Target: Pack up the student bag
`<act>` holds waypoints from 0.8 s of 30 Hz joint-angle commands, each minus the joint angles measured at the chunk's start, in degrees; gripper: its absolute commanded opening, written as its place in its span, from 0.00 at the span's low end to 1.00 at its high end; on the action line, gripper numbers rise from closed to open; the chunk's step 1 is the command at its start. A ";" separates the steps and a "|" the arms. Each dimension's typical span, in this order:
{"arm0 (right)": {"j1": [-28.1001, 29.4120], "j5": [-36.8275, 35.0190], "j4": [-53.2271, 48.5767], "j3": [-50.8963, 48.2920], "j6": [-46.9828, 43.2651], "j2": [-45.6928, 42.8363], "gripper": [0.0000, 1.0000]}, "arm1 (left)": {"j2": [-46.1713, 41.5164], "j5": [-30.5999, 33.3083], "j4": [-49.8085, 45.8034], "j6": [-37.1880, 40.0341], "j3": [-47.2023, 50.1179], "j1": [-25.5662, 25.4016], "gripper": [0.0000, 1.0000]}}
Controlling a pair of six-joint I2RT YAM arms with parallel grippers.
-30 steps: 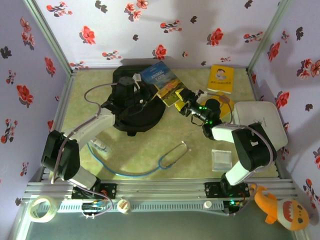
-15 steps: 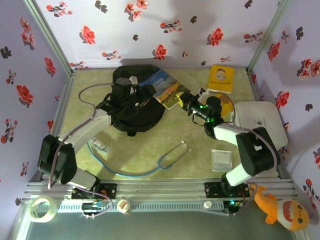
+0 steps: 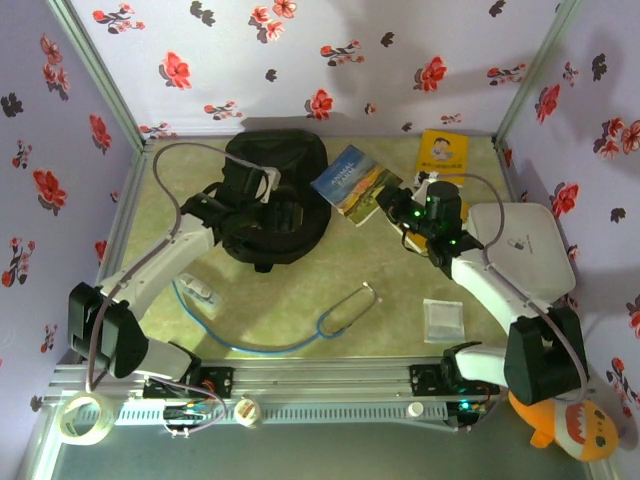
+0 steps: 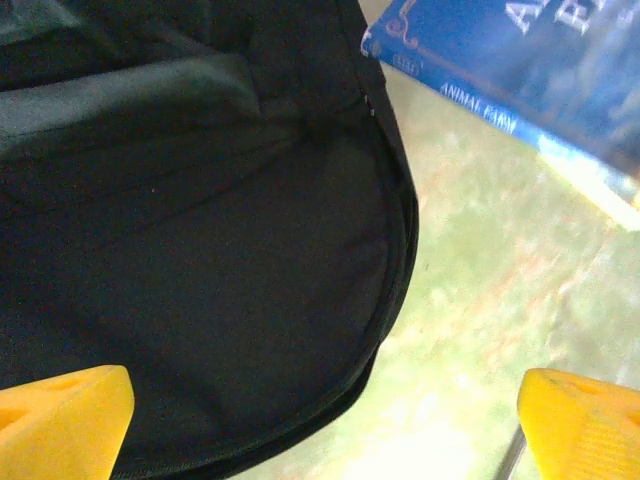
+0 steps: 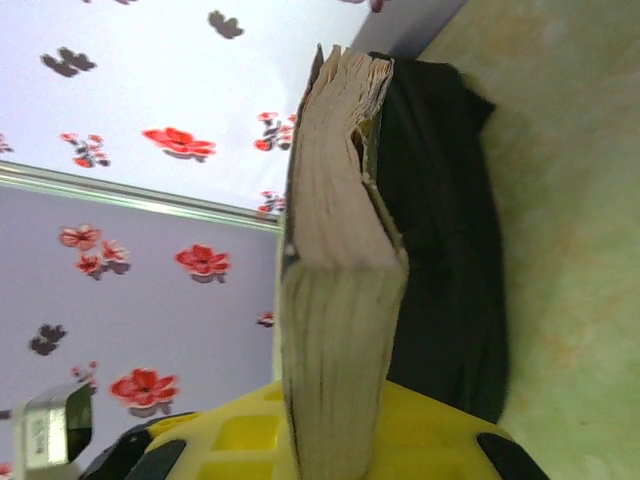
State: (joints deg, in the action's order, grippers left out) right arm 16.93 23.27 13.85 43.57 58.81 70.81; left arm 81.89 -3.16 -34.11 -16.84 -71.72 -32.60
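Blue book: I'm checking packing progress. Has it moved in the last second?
Yes. The blue book has shifted right, away from the middle of the black bag and nearer the yellow booklet, which stayed put.

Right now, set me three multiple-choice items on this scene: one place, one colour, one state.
1. The left claw at the large black fabric backpack is: A open; B shut; C shut on a strap.
2. The blue paperback book is: A inside the backpack; B in the right claw; C under the backpack.
3. The small book by the back wall is: A red; B yellow; C green.
A, its fingertips stand wide apart; B, yellow jaws clamp its pages; B, its cover is yellow.
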 commanded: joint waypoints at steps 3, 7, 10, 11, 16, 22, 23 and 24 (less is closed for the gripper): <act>-1.15 -3.17 -4.98 2.57 -5.97 -2.53 0.05 | 4.68 0.67 -9.75 16.57 -4.90 -2.59 0.88; -1.72 -3.05 -5.68 2.32 -5.90 -2.60 0.05 | 11.50 -3.76 -13.55 19.10 -8.48 -2.91 0.73; -1.81 -3.10 -5.67 1.96 -5.74 -2.87 0.05 | 15.49 -5.37 -13.62 20.17 -9.92 -3.00 0.63; -1.82 -3.07 -5.67 1.87 -5.73 -2.95 0.05 | 16.75 -5.38 -13.49 20.23 -10.69 -3.00 0.61; -1.87 -2.83 -6.16 1.58 -5.72 -3.28 0.05 | 22.23 -6.14 -13.43 19.80 -14.66 -3.02 0.53; -2.06 -3.38 -6.77 1.27 -6.07 -4.17 0.05 | 25.90 -7.39 -14.71 23.00 -16.88 -3.00 0.49; -2.04 -3.27 -6.92 1.25 -6.16 -4.25 0.05 | 26.35 -7.75 -15.16 23.44 -17.20 -3.00 0.49; -2.05 -3.32 -7.04 1.25 -6.16 -4.22 0.05 | 26.67 -7.87 -15.44 23.81 -17.37 -3.00 0.49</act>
State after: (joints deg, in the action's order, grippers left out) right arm 15.35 20.69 3.92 43.79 54.11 68.66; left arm 107.18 -9.26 -46.81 4.05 -87.20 -35.38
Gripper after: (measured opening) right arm 0.116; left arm 0.492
